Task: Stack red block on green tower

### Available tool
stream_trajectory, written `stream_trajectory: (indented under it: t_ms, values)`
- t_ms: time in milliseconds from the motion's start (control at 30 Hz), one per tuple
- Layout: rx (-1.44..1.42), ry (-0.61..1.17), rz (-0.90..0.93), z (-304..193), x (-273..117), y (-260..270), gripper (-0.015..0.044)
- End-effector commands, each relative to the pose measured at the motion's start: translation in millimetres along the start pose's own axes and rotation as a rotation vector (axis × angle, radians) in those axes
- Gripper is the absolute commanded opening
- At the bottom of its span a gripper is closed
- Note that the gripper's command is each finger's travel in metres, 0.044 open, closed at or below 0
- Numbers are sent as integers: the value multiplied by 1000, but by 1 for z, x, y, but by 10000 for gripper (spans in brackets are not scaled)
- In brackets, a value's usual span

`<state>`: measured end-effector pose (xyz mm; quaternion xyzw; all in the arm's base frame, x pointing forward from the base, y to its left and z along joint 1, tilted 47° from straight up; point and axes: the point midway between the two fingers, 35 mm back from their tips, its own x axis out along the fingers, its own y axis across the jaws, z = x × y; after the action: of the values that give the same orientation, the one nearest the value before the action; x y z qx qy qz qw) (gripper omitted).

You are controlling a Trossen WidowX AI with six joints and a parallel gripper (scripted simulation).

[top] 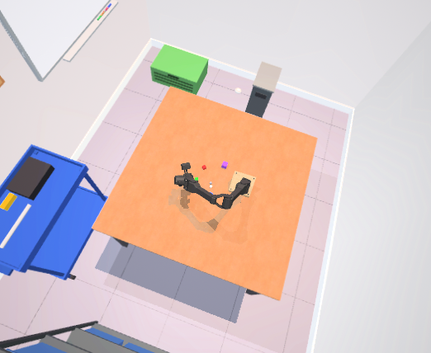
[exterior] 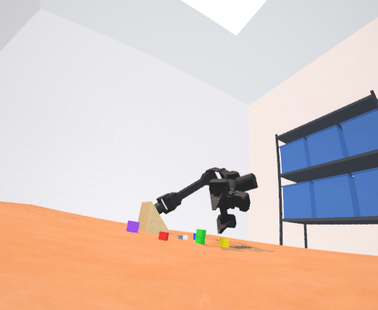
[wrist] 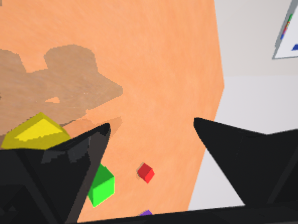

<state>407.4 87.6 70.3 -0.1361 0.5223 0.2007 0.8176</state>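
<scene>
The small red block point(top: 204, 167) point(exterior: 164, 236) point(wrist: 145, 173) lies on the table, apart from the other blocks. The green tower point(top: 196, 179) point(exterior: 200, 237) point(wrist: 102, 190) stands upright as two stacked green blocks. The left finger partly hides it in the wrist view. My gripper point(exterior: 217, 220) point(wrist: 152, 124) is open and empty. It hangs above the table near the yellow block, higher than the tower, with its fingers spread wide. In the wrist view the red block shows below the gap between the fingertips, to the right of the tower.
A yellow block point(exterior: 224, 243) point(wrist: 42, 131) lies near the tower, under the gripper area. A purple block point(top: 224, 165) point(exterior: 132, 227) lies beyond the red one. A blue block point(exterior: 195, 236) and small grey and white pieces point(exterior: 182, 237) lie behind, towards the arm's base.
</scene>
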Motion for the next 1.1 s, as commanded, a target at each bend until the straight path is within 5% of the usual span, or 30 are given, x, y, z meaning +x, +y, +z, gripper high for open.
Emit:
stream_trajectory:
  t_ms: [0, 633, 1067]
  values:
    - [173, 92, 86, -28, 13, -19, 440]
    - [1187, 498, 600, -152, 31, -58, 440]
    - [1225, 508, 618, -153, 39, -51, 440]
